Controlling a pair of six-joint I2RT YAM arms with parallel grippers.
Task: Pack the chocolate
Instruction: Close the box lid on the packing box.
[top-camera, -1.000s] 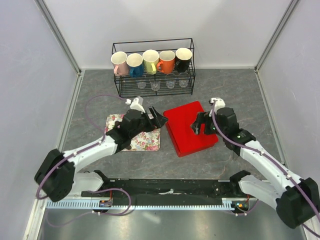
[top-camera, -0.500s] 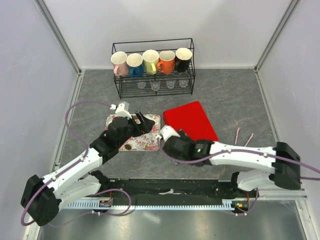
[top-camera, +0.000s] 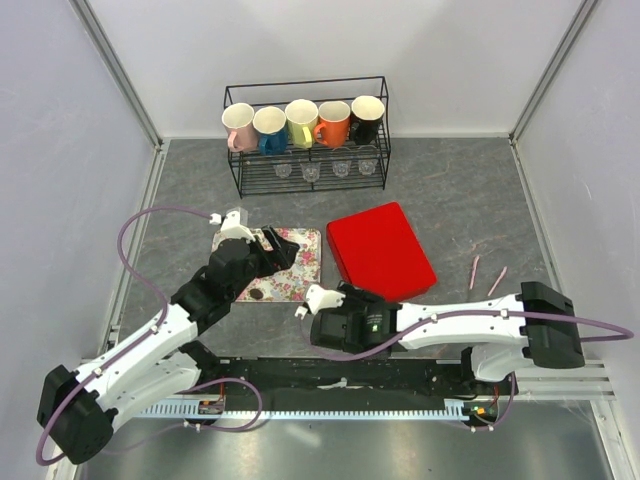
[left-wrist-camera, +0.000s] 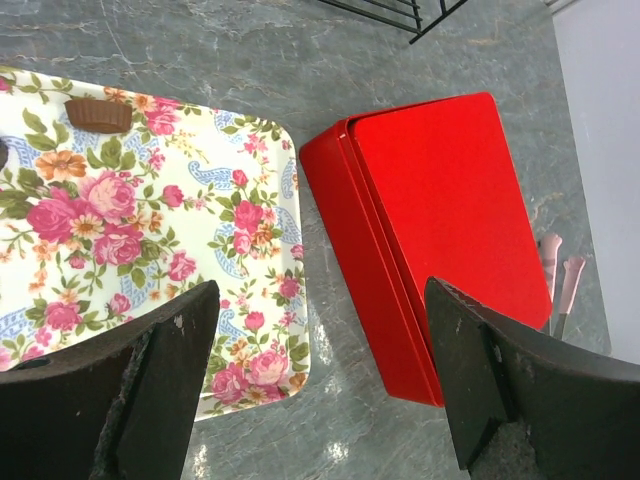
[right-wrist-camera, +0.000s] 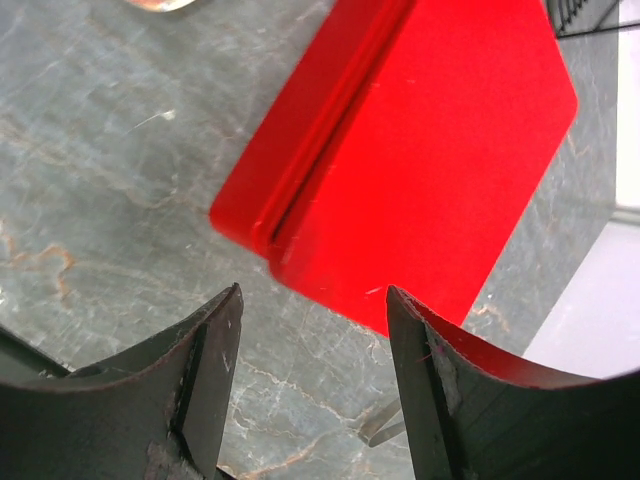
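**Station status: both grippers empty, tin closed**

1. The left gripper (left-wrist-camera: 320, 300) hovers above the floral tray (left-wrist-camera: 150, 230) with its 2 fingers spread wide and nothing between them. It points more level than down, but the step in hand is probably the approach to a sweet.
2. The chocolate (left-wrist-camera: 98, 113), a brown piece, lies on the tray near its far edge. In the left wrist view it sits up and to the left of the left finger, outside the gap between the fingers. The gripper therefore has to shift left and away before it descends.
3. A 2nd piece (top-camera: 256, 296) shows in the top view near the tray's near edge, beside the left forearm.
4. The right gripper (right-wrist-camera: 315, 300) hangs low over bare table (right-wrist-camera: 110, 150), fingers apart and empty. The near corner of the red tin (right-wrist-camera: 430, 150) lies just beyond its fingertips.
5. The tin rests flat, to the right of the tray, with its lid on (no contents visible). Packing likely requires the lid off first, which would explain the right arm's position.
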